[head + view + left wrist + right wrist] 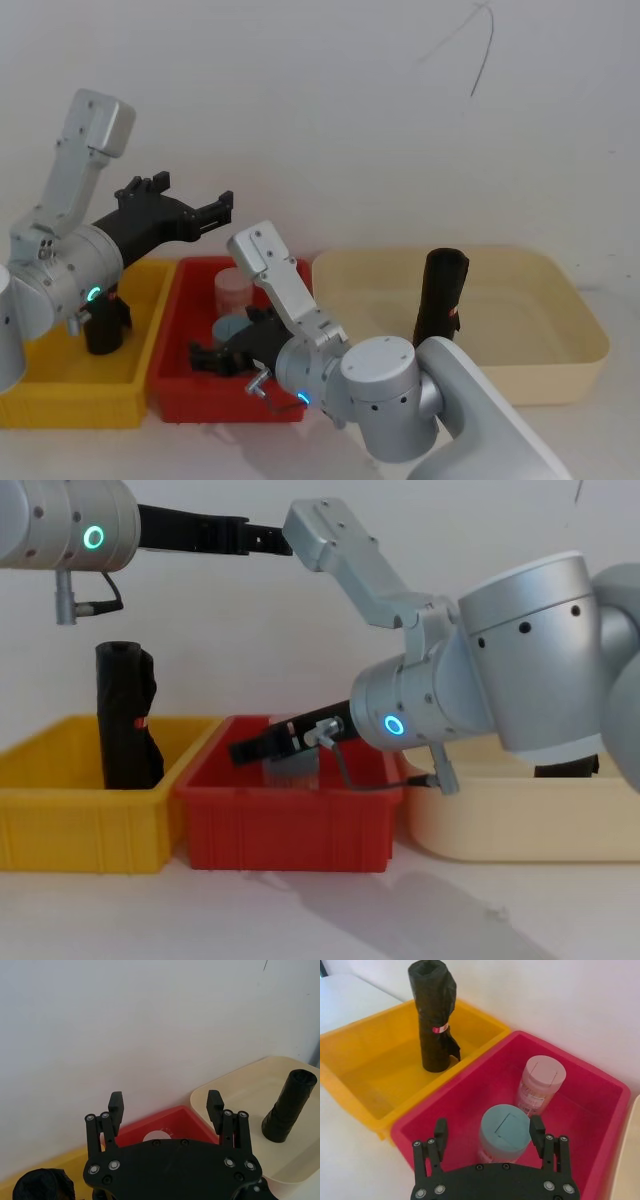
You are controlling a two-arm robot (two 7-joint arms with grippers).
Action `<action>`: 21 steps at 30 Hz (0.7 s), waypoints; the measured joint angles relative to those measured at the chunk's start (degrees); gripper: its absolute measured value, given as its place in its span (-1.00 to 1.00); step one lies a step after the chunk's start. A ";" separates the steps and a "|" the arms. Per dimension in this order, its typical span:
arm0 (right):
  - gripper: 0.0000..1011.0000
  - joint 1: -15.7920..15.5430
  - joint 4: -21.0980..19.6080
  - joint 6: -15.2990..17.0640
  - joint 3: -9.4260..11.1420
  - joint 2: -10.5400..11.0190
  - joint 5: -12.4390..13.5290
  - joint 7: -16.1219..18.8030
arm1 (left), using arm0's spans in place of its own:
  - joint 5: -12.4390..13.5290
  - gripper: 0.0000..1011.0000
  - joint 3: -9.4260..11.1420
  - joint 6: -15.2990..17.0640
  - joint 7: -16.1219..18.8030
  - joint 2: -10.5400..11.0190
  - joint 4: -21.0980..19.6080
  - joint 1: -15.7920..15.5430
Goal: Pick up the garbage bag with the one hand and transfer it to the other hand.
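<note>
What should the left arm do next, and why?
Probably hold the left gripper still, open and high over the red bin, while the right arm moves. The right gripper is open, low in the red bin.

Both arms were silver-grey with rounded joints, one ringed green, one blue. Each black gripper (165, 1108) (490, 1132) bore silver screws and slim fingers.

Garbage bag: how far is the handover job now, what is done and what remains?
Done: nothing yet. The garbage bag stands upright in the cream tub, untouched. In hand: the left gripper is raised above the red bin, open and empty, pointing toward the tub. The right gripper is open, low over the jars in the red bin. Left to do: grasp, lift and handover.
</note>
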 joint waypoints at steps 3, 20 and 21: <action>0.98 0.48 1.18 -0.57 0.17 -0.25 -0.22 -0.32 | 0.00 0.98 0.00 0.00 0.00 0.00 0.00 0.00; 0.98 3.16 7.14 -2.82 1.37 -1.51 -1.27 -1.22 | 0.00 0.98 0.00 0.00 0.00 0.00 0.00 0.00; 0.98 3.22 7.27 -2.78 1.43 -1.55 -1.28 -1.21 | 0.01 0.98 0.00 0.00 0.00 0.00 0.00 0.00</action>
